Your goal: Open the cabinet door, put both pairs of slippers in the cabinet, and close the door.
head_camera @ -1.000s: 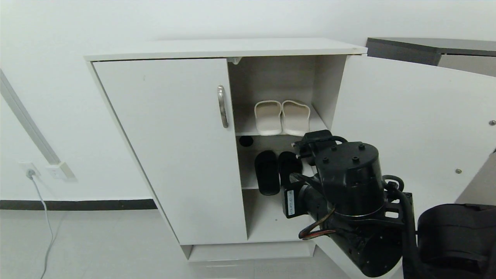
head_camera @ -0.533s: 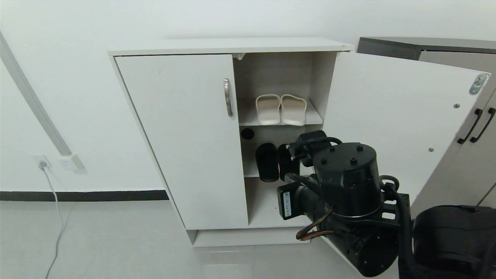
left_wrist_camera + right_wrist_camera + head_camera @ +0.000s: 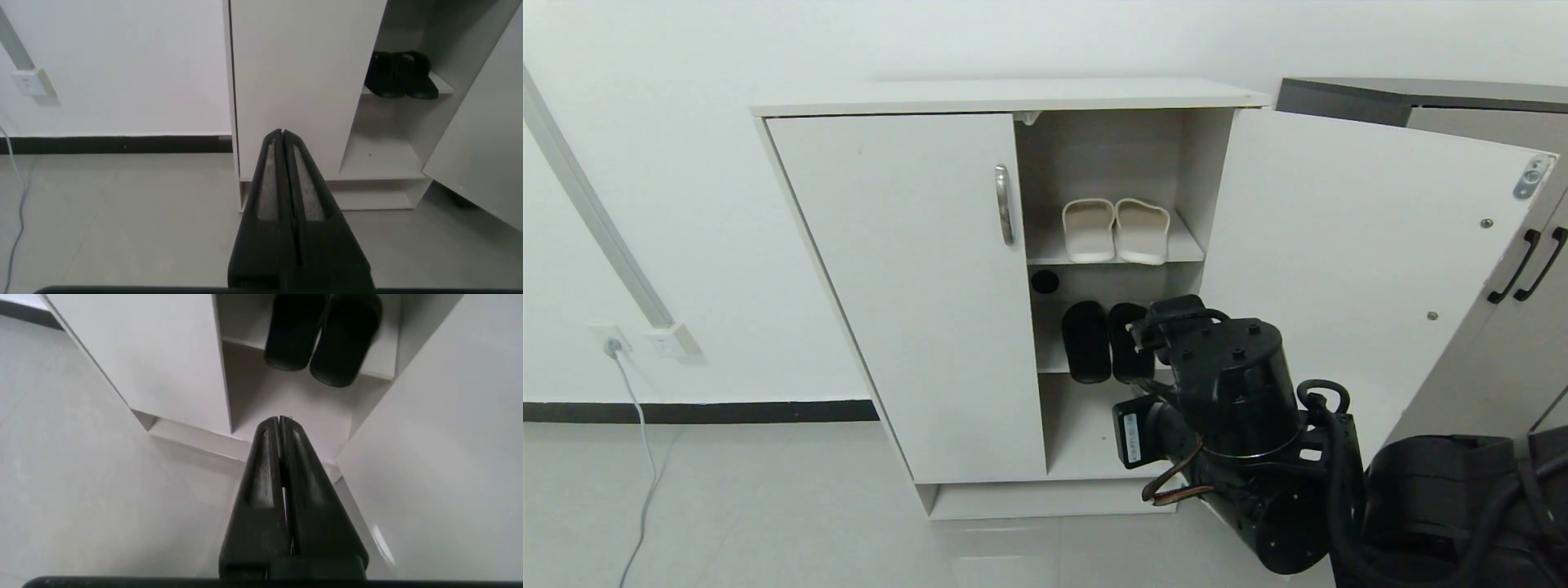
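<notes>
The white cabinet [image 3: 1013,96] stands against the wall, its left door [image 3: 907,286] shut and its right door [image 3: 1339,261] swung wide open. A pair of white slippers [image 3: 1115,230] lies on the upper shelf. On the middle shelf is a pair of black slippers [image 3: 1104,341], also seen from both wrists [image 3: 400,73] [image 3: 323,331]. My right arm [image 3: 1233,384] hangs low in front of the open side. The right gripper [image 3: 282,425] is shut and holds nothing, below the black pair. My left gripper [image 3: 282,135] is shut and empty, above the floor facing the cabinet's left door.
A grey cabinet with black handles [image 3: 1523,265] stands just behind the open door. A wall socket with a cable [image 3: 609,343] and a slanted conduit [image 3: 588,212] are at the left. Tiled floor [image 3: 768,523] lies before the cabinet.
The camera has drawn back from the cabinet and shifted, so the cabinet looks smaller. My right arm has sunk a little and pulled away from the shelves. Both pairs of slippers lie as before.
</notes>
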`<state>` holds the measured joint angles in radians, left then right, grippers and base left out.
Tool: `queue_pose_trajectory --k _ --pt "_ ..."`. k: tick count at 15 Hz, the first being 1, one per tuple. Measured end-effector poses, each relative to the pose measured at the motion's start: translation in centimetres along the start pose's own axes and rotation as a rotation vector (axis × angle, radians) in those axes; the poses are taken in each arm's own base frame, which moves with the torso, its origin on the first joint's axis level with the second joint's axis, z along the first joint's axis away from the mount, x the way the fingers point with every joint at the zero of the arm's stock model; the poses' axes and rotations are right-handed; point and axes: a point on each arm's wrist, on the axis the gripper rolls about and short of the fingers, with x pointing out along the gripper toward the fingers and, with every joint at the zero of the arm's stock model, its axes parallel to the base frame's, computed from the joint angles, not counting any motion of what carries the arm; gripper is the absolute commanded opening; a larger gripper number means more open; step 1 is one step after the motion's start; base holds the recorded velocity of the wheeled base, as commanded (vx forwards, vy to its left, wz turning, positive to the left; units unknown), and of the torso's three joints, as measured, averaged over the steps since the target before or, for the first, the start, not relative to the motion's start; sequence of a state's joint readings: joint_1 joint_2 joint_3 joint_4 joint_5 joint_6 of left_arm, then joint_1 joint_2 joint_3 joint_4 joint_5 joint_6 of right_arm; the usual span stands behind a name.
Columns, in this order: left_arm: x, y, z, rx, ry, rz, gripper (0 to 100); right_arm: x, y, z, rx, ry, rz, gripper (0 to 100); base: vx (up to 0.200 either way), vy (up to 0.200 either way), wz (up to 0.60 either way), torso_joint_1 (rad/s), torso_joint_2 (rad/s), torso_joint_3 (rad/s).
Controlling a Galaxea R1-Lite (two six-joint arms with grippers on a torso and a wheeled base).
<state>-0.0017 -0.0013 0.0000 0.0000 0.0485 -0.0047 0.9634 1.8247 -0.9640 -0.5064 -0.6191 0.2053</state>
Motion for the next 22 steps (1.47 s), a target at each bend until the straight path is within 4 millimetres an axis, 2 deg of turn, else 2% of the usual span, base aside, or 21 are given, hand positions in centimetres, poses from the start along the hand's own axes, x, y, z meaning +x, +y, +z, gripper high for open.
queue_pose_trajectory --k 4,7,15,22 --pt "0.0 -0.01 -0.01 0.003 0.001 -0.003 0 0.08 -0.05 -0.18 -0.004 0.004 -0.002 0 0.0 0.0 0.0 -0.001 -0.03 -0.035" --pt "0.0 -0.01 -0.03 0.004 0.002 -0.003 0 0.08 -0.05 -0.17 -0.004 0.002 -0.002 0 0.0 0.0 0.0 0.009 -0.19 -0.326" --pt "0.0 -0.01 0.0 0.003 0.0 -0.003 0 0.08 -0.03 -0.44 0.003 -0.016 0.001 0 0.0 0.0 0.0 0.082 -0.49 -0.358" --pt "0.0 -0.01 0.0 0.003 0.0 -0.002 0 -0.15 -0.11 -0.35 0.006 -0.022 0.004 0 0.0 0.0 0.0 0.156 -0.48 -0.326"
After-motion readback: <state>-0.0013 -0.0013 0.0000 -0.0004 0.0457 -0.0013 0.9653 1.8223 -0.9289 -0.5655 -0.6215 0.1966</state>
